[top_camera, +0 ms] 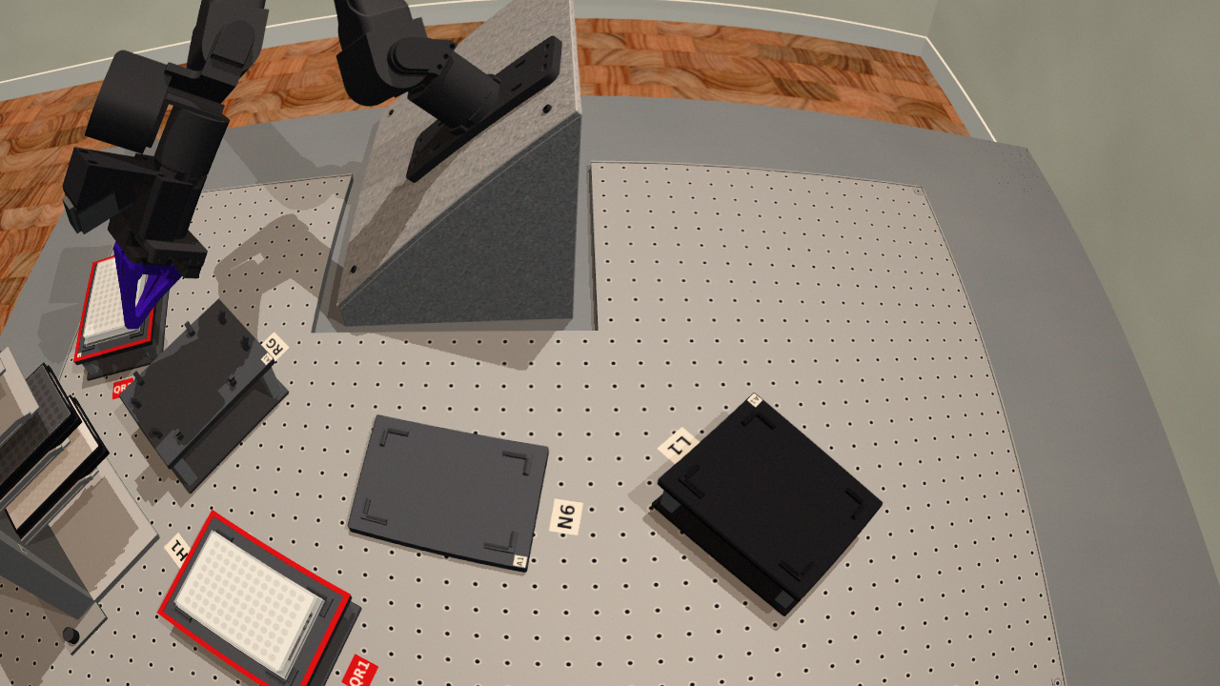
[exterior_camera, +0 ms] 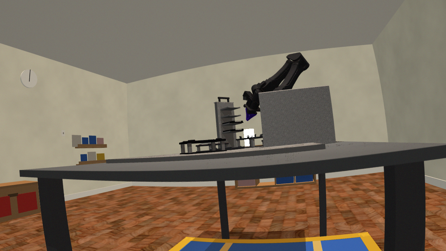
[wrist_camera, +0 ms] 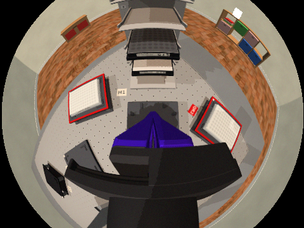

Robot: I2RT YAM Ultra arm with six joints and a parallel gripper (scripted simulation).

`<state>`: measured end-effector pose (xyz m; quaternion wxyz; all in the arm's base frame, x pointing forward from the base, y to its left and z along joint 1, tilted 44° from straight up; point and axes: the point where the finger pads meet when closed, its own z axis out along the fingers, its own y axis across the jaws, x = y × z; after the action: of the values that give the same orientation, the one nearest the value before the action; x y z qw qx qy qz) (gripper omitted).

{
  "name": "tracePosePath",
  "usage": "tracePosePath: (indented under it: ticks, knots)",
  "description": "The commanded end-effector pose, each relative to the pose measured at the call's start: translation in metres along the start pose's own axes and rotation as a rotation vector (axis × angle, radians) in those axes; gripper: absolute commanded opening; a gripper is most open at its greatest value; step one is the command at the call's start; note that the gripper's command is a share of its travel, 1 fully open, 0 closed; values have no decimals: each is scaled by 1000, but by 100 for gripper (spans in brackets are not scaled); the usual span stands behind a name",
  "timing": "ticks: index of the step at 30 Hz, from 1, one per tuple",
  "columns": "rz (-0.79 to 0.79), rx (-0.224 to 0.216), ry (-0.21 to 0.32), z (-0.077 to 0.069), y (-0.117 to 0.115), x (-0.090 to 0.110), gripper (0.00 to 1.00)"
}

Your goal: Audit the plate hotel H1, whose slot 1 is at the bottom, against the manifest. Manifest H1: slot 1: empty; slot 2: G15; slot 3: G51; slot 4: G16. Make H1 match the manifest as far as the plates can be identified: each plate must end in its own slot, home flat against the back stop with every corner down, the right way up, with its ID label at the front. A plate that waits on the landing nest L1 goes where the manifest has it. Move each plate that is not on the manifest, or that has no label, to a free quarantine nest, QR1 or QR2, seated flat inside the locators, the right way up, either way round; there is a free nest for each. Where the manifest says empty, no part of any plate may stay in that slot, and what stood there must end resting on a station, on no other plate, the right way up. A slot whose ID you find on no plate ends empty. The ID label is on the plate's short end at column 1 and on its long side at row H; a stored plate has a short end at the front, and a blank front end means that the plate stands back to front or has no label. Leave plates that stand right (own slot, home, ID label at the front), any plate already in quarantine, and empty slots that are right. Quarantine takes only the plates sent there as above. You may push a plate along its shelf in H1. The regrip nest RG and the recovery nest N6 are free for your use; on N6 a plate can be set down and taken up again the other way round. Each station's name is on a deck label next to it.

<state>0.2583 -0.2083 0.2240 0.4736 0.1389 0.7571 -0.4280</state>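
My gripper point(top_camera: 133, 317) point(exterior_camera: 249, 116) point(wrist_camera: 152, 115) has blue fingers and is shut on nothing. It hangs above the deck between the regrip nest RG point(top_camera: 204, 383) point(wrist_camera: 137, 110) and quarantine nest QR2, facing the plate hotel H1 point(top_camera: 38, 512) point(exterior_camera: 225, 124). In the hotel a dark plate point(top_camera: 33, 417) point(wrist_camera: 153, 42) lies on one shelf, with a light plate point(top_camera: 42, 486) point(wrist_camera: 152, 65) on the shelf below. The upper shelves look bare. One white plate point(top_camera: 243, 596) point(wrist_camera: 86, 97) lies in QR1 and another white plate point(top_camera: 100, 298) point(wrist_camera: 221, 124) lies in QR2. Some labels are readable.
The landing nest L1 point(top_camera: 767, 498) and the recovery nest N6 point(top_camera: 447, 490) hold no plate. The grey wedge pedestal point(top_camera: 477, 212) point(exterior_camera: 296, 115) that carries the arm stands at the back of the deck.
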Motion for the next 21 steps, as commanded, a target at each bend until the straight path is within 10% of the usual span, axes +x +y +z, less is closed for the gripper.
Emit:
tracePosePath:
  ticks: [1, 6, 7, 21]
  knots:
    - [2, -1, -5, -4, -1, 0, 0]
    - [2, -1, -5, -8, -1, 4, 0]
    - [2, -1, -5, -9, -1, 7, 100]
    - [2, 0, -4, -14, -1, 36, 100]
